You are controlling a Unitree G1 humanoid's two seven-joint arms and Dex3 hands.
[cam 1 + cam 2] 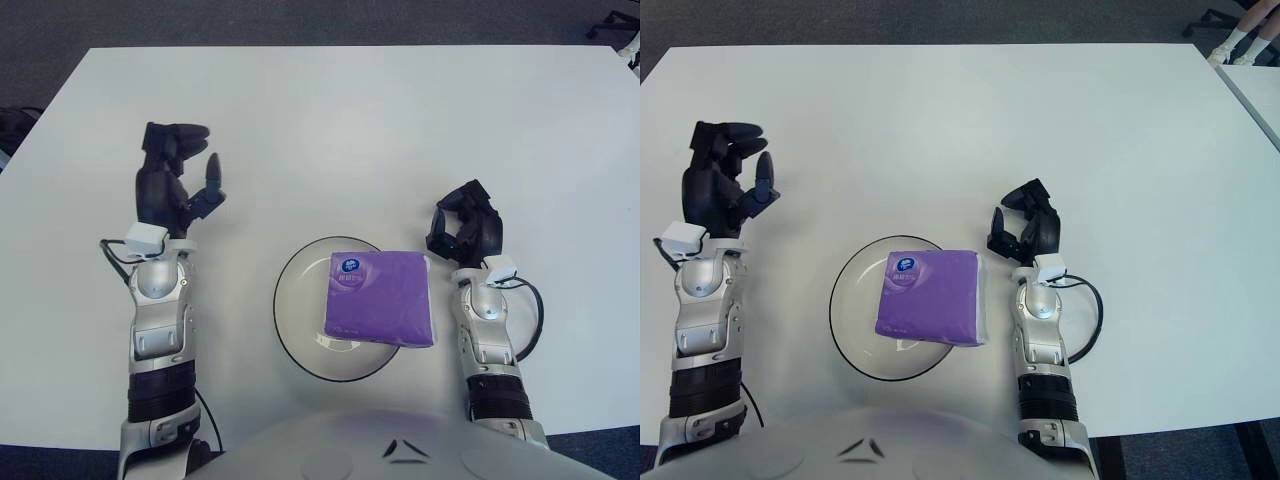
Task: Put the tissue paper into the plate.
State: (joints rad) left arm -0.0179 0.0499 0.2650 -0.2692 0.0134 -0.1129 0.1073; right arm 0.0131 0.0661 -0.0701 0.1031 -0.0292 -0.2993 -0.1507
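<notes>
So the setup is a big white rectangular table point(330, 120) with dark grey carpet point(300, 20) around it, and in the far right corner of the right eye view you can just catch someone's feet in white socks point(1240, 42) beside a chair base.

The purple square pack of tissue paper point(380, 298) is sitting in the clear glass round plate point(292, 325), right in front of the robot. It covers the right half of the plate, and its right edge hangs out past the rim. There's a little blue round logo on its top left corner.

The left hand point(172, 185) is up over the table, well off to the left of the plate, pointing away from the robot, fingers loosely apart and holding nothing. The right hand point(466, 226) shows just right of the tissue pack's upper corner, dark fingers curled in on themselves, nothing in them, not touching the pack as far as I can see.
</notes>
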